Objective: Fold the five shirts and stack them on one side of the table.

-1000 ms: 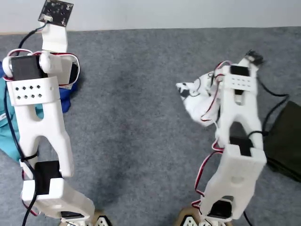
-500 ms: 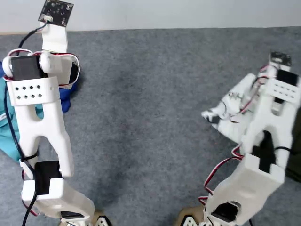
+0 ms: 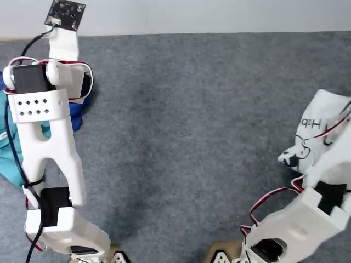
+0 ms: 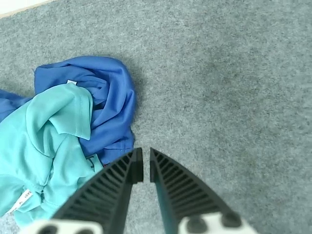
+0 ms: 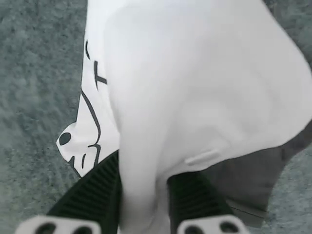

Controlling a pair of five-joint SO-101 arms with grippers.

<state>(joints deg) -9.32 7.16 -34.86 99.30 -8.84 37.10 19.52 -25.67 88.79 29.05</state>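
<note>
1. Tabletop (image 3: 192, 137): a grey, carpet-like surface that carries all the cloth items and both arms.
2. Left arm (image 3: 46, 142): it stands along the left side of the tabletop in the high view and reaches toward the far edge. The left jaws are almost closed, with only a thin slit between the 2 black ribbed fingers (image 4: 122, 180), and they grip nothing. They hang over bare tabletop just beside the crumpled shirts.
3. Blue shirt (image 4: 105, 102): it lies crumpled on the left side of the tabletop, partly under the left arm in the high view (image 3: 77, 115). Its nearest fold is close to the tips of the left jaws but does not touch them.
4. Teal shirt (image 4: 39, 141): it is bunched against the blue shirt and overlaps it, and it reaches the left edge of the high view (image 3: 8, 148).
5. Right arm (image 3: 307, 213): it is angled to the right edge of the tabletop. The right jaws are clamped on a fold of the white shirt, with cloth filling the gap between the 2 fingers (image 5: 187, 192).
6. White shirt (image 5: 195, 87): it bears black print and sits at the far right of the tabletop (image 3: 323, 118), gathered in a loose bundle hanging from the right jaws.
7. Dark cloth (image 5: 253, 180): it shows beneath the edge of the white shirt and touches it.
</note>
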